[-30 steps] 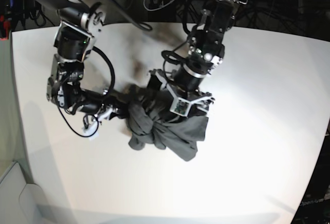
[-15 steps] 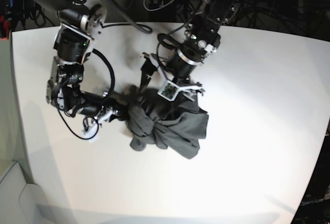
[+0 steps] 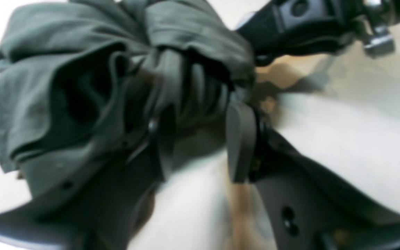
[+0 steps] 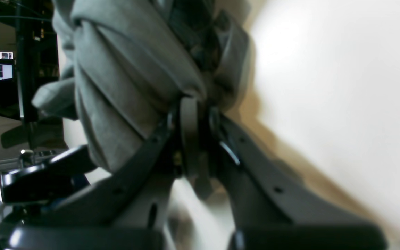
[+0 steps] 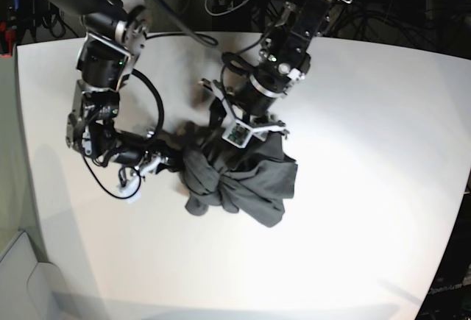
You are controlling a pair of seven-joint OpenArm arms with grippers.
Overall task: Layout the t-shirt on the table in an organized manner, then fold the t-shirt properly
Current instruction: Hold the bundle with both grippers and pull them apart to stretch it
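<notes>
**Both pincers in a bunched shirt**

Right pincer (image 4: 193,139) is pressed together on a fold of the t-shirt (image 5: 239,176), which lies crumpled mid-frame on the bench (image 5: 353,246). Left pincer (image 3: 200,139) straddles a gathered ridge of cloth; whether it actually pinches, cannot tell.

Risks: grabbing several layers at once, so spreading just drags the lump; arms crowd close together upper centre, could collide. Cables hang past the bench's top edge.

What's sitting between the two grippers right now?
Only bunched t-shirt. In the base view, the cloth heap fills the stretch from the right gripper to the left gripper, with no bare table between them.
</notes>
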